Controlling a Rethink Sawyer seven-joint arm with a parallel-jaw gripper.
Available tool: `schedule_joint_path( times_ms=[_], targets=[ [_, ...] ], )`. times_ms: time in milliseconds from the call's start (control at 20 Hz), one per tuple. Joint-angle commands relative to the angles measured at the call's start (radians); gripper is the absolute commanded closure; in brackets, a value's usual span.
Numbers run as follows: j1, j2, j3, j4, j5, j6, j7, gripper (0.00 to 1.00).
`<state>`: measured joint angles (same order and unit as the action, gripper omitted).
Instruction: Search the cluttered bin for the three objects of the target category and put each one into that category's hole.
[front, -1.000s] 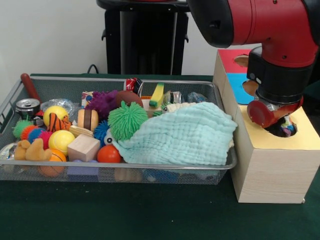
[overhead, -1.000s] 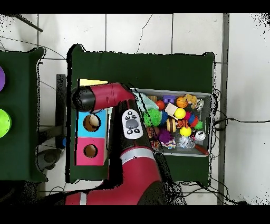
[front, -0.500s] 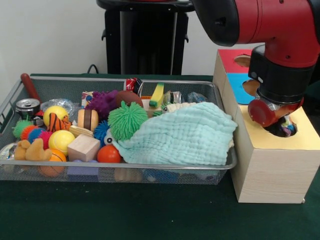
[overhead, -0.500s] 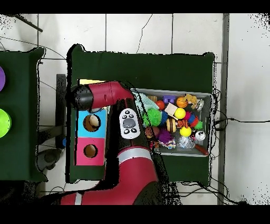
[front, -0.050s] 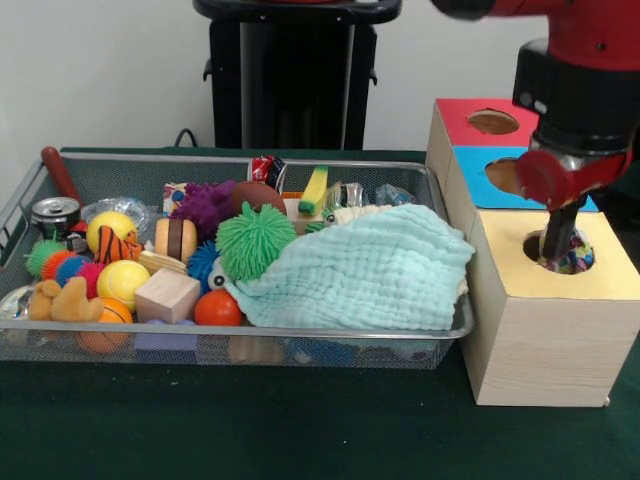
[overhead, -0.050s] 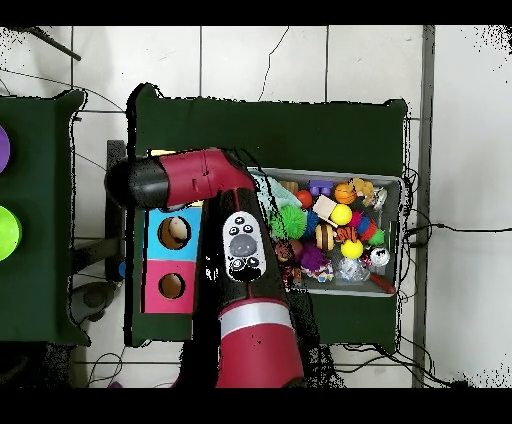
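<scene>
My gripper hangs over the round hole in the yellow top of the wooden sorting box, its tip at the hole's mouth. A small multicoloured object lies inside that hole, just beside the tip. The box also has a blue section and a red section, each with a hole. The wire bin to the left holds a pale teal cloth, a green spiky ball, yellow balls and several other toys. In the overhead view my arm covers the yellow section and hides the gripper.
Under the teal cloth, the bin's right half is hidden. A wooden block, an orange ball and a tan teddy lie along the bin's front edge. A black stand rises behind the bin. Green cloth covers the table.
The arm has risen and drawn to the right in the front view, so the red wrist no longer hides the yellow hole. The multicoloured object stays in the hole.
</scene>
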<state>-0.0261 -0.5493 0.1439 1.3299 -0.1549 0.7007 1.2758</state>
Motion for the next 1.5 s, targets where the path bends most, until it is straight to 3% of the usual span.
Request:
schedule_joint_path(
  times_ms=[50, 450, 1500],
  targets=[
    [0.003, -0.127, 0.005, 0.088, 0.007, 0.131, 0.096, 1.00],
    [0.007, -0.162, -0.015, 0.113, -0.011, 0.166, 0.091, 1.00],
    [0.005, -0.033, -0.010, 0.029, -0.044, 0.190, 0.079, 1.00]
  ],
)
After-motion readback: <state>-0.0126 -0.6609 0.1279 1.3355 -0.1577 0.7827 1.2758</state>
